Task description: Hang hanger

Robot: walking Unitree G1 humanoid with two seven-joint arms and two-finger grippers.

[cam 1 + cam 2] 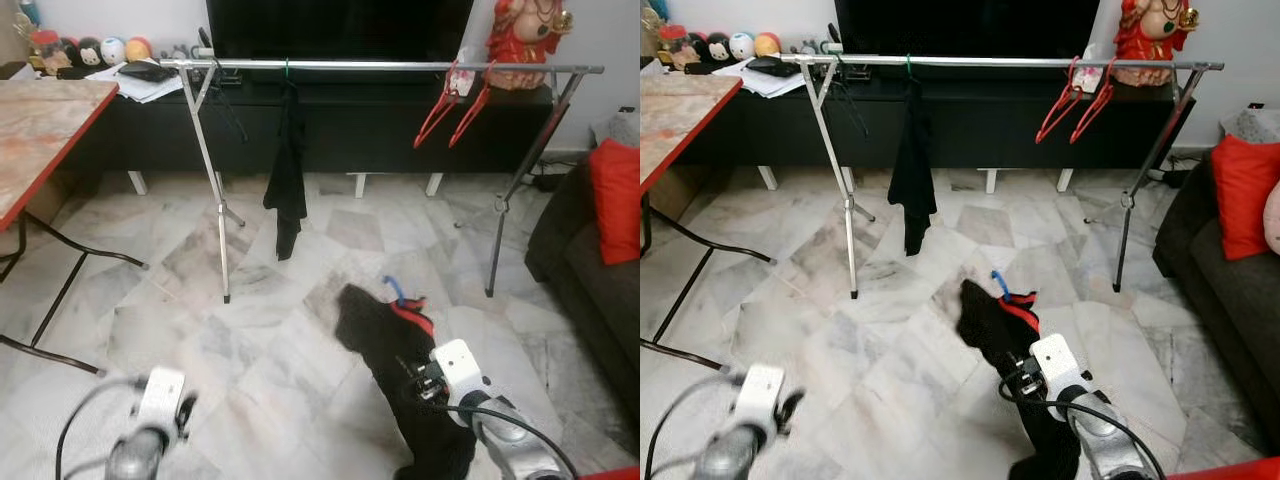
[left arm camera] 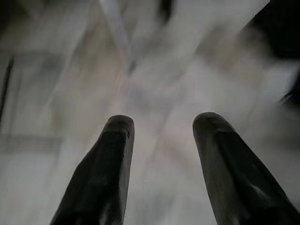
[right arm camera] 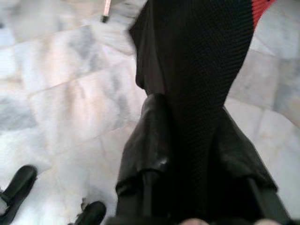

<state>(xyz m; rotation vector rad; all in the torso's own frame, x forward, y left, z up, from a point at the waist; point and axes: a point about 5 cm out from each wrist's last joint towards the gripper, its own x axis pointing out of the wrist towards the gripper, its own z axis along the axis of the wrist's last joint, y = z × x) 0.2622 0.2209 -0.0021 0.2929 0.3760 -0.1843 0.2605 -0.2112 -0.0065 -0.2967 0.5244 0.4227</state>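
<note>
The right gripper (image 3: 187, 187) was clamped on a black garment (image 1: 385, 345), its fingers pressed against the cloth on either side. The garment was carried low at about five o'clock in the head views, probably so the load could be brought up to the rail (image 1: 380, 66) without trailing on the floor (image 1: 250, 340). The garment was dark and knitted, draped over a blue hanger (image 1: 415, 315) whose hook (image 1: 395, 290) pointed toward twelve o'clock, at the rack. The cloth hung limp below the grip, bunched near the arm.

The rail crossed the top of the scene from ten to two o'clock. A dark piece of clothing (image 1: 287, 175) already hung from it near twelve o'clock, and two bare red hangers (image 1: 455, 100) near one o'clock, leaving free bar between them for the new one.

The left gripper (image 2: 161, 136) hung at seven o'clock with its fingers spread wide and nothing between them, blurred over the marble tiles.
</note>
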